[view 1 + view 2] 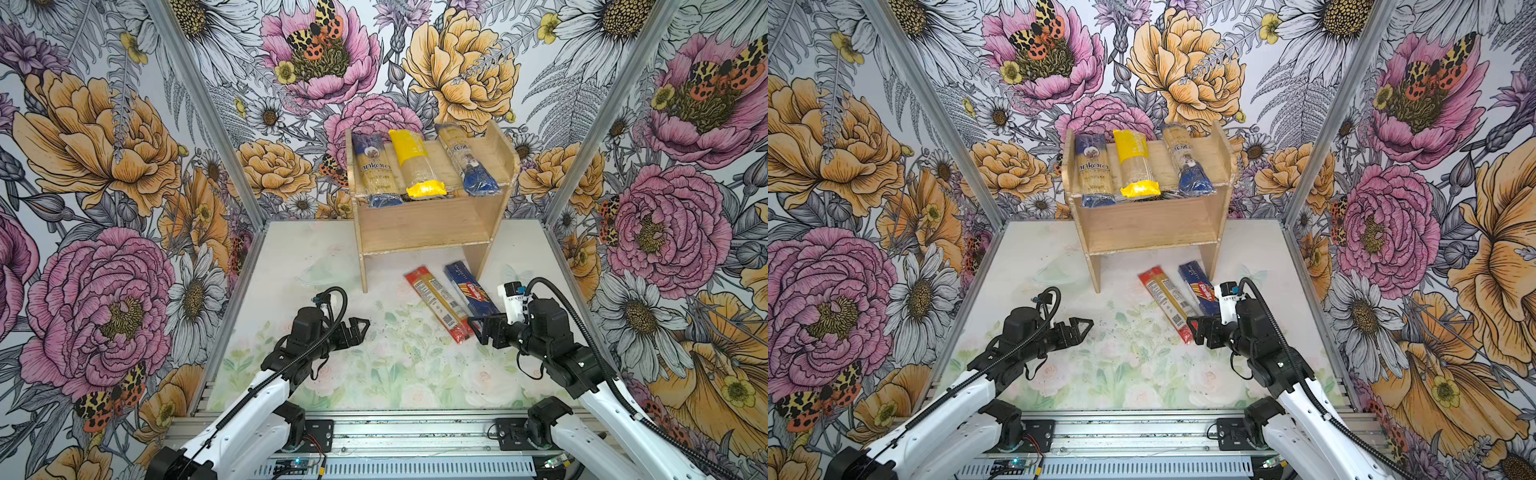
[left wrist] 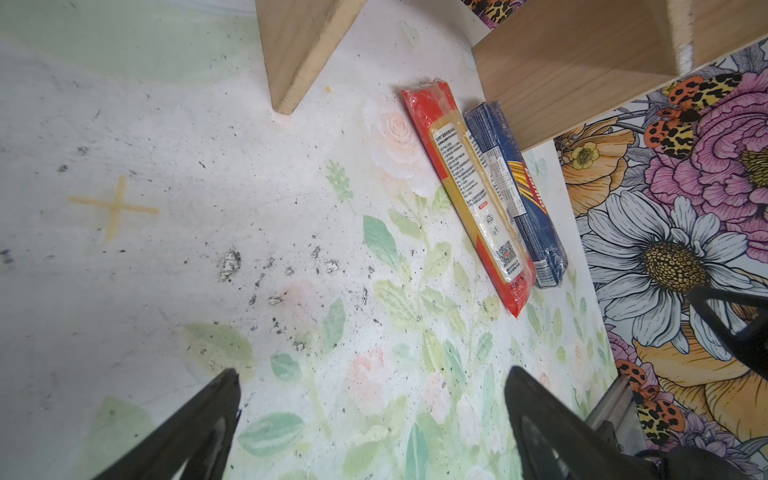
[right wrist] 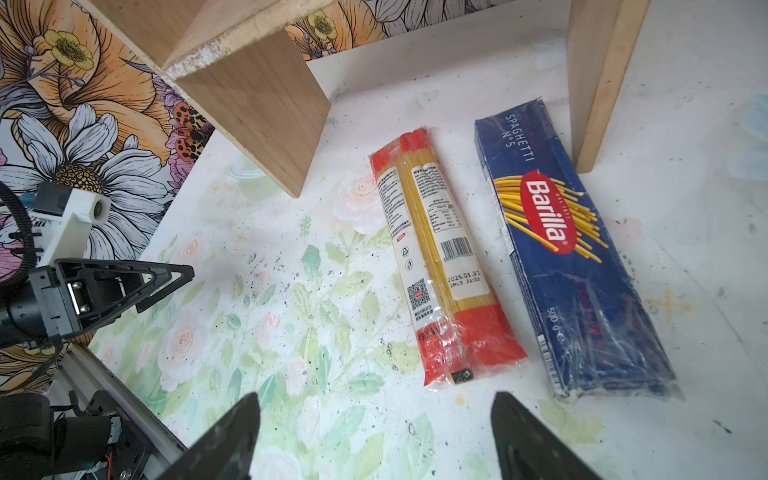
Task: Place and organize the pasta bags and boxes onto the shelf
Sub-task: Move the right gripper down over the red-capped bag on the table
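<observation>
Right arm (image 1: 577,365) low — jaws apart.

"Barilla", "SPAGHETTI N°5" on dark blue pack (image 3: 573,249); "2025.01.31" on red-ended pack (image 3: 440,257); "ankara" on blue-ended bag (image 1: 374,170).

wide bare table (image 1: 399,365) between left gripper (image 1: 359,326) and right gripper (image 1: 478,330). free across the whole lower tier (image 1: 424,224) of the shelf (image 1: 424,246), walled by its two side panels. top tier (image 1: 438,164) crowded by "ankara" bag (image 1: 376,170), yellow-ended bag (image 1: 415,164) and slimmer blue-ended bag (image 1: 463,160), one bare strip between the last two. in front, red-ended pack (image 1: 438,303) and dark blue "barilla" pack (image 1: 471,291) side by side, the blue just beside the right panel's foot.
</observation>
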Controlling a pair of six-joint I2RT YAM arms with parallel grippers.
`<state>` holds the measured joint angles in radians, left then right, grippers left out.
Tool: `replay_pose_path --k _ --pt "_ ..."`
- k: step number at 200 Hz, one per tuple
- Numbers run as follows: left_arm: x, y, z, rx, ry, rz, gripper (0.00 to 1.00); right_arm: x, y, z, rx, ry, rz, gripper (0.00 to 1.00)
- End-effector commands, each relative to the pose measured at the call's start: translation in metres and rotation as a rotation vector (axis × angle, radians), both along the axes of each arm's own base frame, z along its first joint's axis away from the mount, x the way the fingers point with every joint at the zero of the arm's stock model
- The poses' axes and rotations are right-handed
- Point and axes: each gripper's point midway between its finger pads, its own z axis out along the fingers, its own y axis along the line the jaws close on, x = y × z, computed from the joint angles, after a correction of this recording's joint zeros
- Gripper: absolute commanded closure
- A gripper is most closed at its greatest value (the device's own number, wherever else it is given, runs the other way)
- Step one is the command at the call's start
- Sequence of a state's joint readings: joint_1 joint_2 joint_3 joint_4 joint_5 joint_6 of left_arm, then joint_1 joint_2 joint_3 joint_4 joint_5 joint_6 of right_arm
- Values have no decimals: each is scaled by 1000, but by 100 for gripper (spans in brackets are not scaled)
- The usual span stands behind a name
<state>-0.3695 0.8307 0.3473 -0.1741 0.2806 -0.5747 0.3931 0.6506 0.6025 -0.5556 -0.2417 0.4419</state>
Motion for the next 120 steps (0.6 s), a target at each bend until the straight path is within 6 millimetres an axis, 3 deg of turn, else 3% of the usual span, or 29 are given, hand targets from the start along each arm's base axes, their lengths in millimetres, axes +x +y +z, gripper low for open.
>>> replay_pose_path --k 1,66,120 --pt "4 -3 2 -8 -20 2 1 1 10 5 63 -17 18 12" --pt "4 -9 2 -7 -20 -11 1 2 22 -28 -6 49 38 12" --pt "4 -12 -1 -8 -19 -19 1 11 28 -42 -57 75 44 13"
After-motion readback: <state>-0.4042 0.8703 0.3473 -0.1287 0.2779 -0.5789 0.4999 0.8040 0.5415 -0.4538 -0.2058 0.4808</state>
